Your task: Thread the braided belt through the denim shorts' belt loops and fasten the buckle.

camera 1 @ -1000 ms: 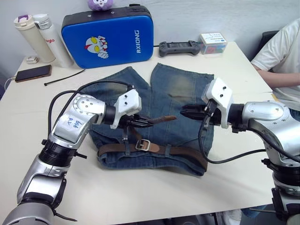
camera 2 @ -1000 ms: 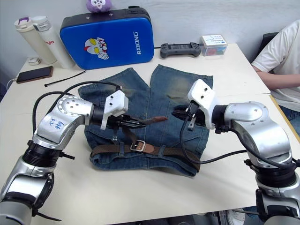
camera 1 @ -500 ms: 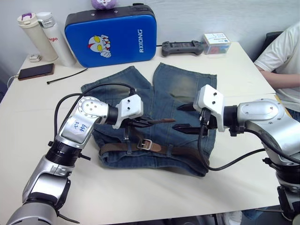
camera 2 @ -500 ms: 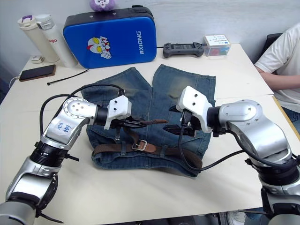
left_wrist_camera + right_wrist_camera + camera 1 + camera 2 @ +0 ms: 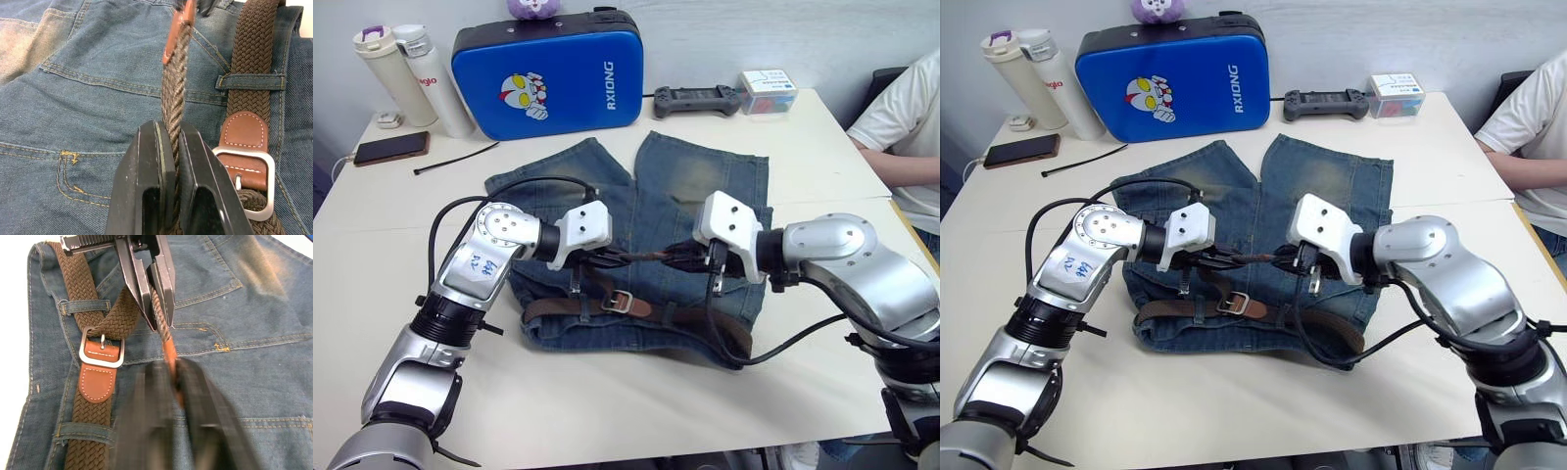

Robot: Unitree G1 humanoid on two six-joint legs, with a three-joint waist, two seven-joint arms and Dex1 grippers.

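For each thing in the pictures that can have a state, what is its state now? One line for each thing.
Braided belt: threaded through loops on the waistband, free end lifted off the shorts.
Buckle: strap passed through it, lying flat.
Denim shorts: spread flat on the table.
Left end effector: shut on the belt's free end.
Right end effector: at the tan tip of that end, grip unclear.

Both arms are reaching inward over the table, forearms bent at the elbows, wrists level. The left gripper is pointing toward 3 o'clock, its two black fingers pinching the braided belt edge-on. The right gripper is pointing toward 9 o'clock, tip to tip with the left, its fingers closing around the belt's tan end
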